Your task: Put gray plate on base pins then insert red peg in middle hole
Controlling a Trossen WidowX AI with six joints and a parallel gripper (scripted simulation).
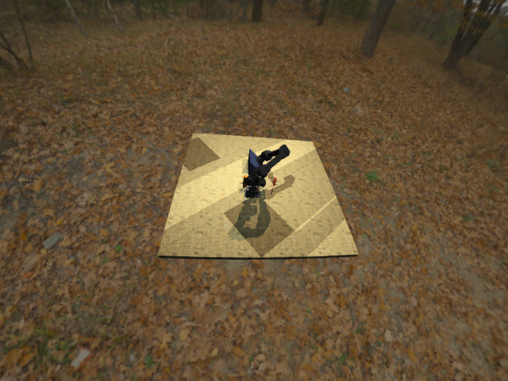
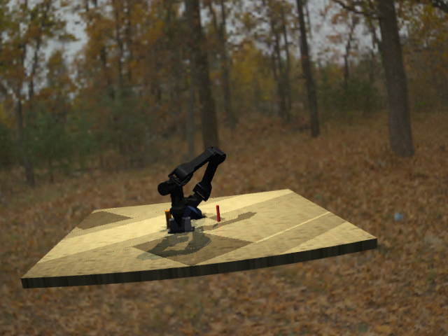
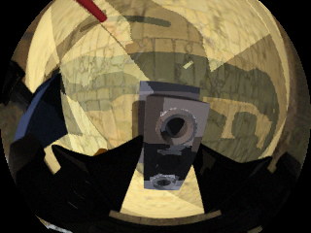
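The gray plate is low on the dark base. The wrist view shows a wide ringed hole in its top and a smaller ringed hole nearer the camera. Whether it lies fully flat is too small to tell, and I see no pin clearly. My gripper is closed on the plate, with one finger against each side. The red peg stands upright on the table, away from the gripper.
A dark blue slanted panel stands behind the gripper. An orange cylinder stands beside the base, on the side away from the peg. Shadows of the arm cross the table.
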